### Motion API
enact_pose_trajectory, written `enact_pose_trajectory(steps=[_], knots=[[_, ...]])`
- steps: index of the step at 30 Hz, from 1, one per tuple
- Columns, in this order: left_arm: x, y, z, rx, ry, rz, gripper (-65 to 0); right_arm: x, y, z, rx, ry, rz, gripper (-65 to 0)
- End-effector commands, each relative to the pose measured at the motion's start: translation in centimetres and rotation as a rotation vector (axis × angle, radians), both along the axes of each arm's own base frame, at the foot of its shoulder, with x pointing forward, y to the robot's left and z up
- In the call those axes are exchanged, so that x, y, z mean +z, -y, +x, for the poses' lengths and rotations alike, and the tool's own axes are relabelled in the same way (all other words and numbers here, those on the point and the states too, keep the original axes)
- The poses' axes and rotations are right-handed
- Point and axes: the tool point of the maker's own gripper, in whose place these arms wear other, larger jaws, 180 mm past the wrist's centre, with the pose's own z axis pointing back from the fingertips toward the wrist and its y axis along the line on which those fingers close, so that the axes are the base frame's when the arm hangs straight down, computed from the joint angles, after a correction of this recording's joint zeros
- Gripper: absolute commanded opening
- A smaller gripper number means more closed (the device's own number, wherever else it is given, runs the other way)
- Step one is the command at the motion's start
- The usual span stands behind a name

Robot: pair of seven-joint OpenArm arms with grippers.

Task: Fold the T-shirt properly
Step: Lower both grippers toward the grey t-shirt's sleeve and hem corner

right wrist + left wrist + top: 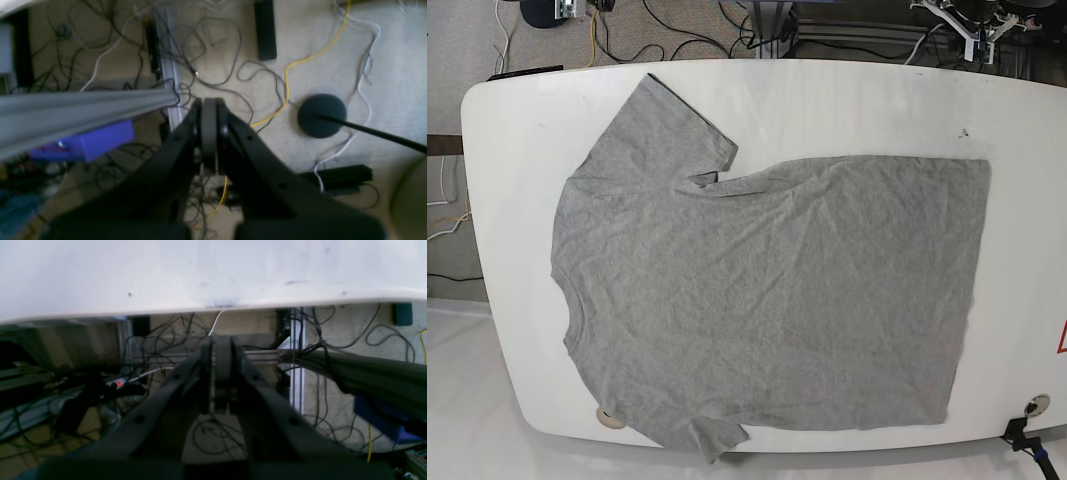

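A grey T-shirt [767, 295] lies spread flat on the white table [867, 105] in the base view, collar at the left, hem at the right, one sleeve toward the far edge and one at the near edge. Both grippers just show at the top edge of the base view. My left gripper [222, 340] is shut with nothing in it, off the table beside its white edge [213, 276], over the floor. My right gripper [209, 101] is also shut and empty, hanging over the cabled floor. The shirt is out of both wrist views.
Tangled cables [213, 50], an aluminium frame rail [83, 103], a blue box [90, 140] and a round black base [322, 115] lie on the carpet below the right gripper. A frame post [297, 350] and cables sit under the table edge.
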Motion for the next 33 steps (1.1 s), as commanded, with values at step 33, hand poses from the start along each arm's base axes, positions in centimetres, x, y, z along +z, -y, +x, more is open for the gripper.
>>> enact_pose_trajectory(steps=[33], knots=[[7.6,-1.0,7.9,-0.004,0.176,0.071,-49.8,11.4,-1.2,15.2,0.071,0.434,0.037,-59.4]])
